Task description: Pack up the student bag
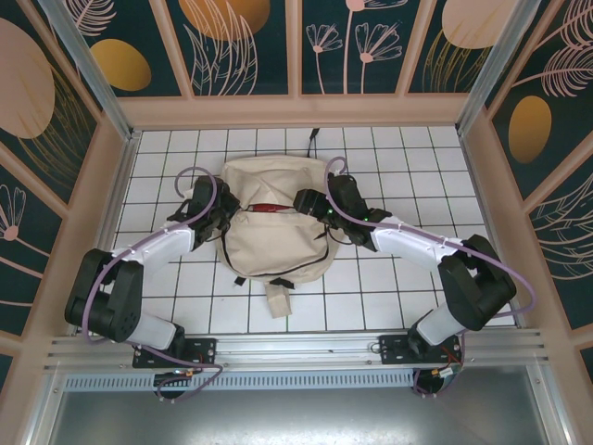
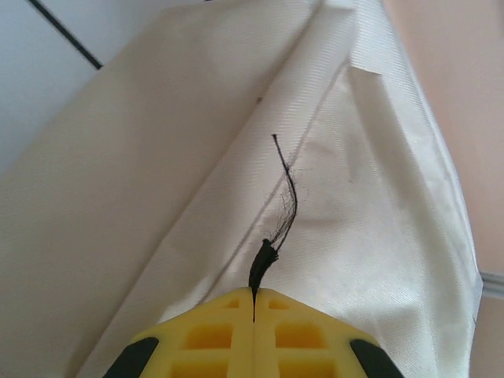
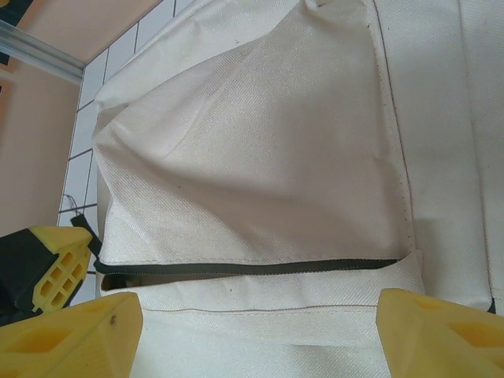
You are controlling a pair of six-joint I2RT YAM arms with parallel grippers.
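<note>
The student bag lies flat in the middle of the white tiled worktop, its straps towards the arm bases. Its upper zip is parted enough for something red to show inside. The left tool sits at the bag's left shoulder. In its wrist view the yellow fingers press together with no gap, pinching a thin black zipper pull whose free end is frayed. The right tool is poised at the bag's right side, jaws spread wide and holding nothing, above a dark zipper line that crosses a slack pocket panel

The bag looks light, soft and limp. Its woven cloth folds and sags, so it will likely bunch and drag rather than slide as one piece. A tug on the pull would probably lift or skew the whole bag unless the other tool tensions the fabric beside the zip. The pull, the seam edges and the straps seem the best holds; flat panels offer little to pinch, and the thin cord could slip free

Bare tiles surround the bag, with the most room on the right side. The wooden walls close in the far end and both sides. The two arms meet closely over the bag, which looks like the tightest spot
</note>
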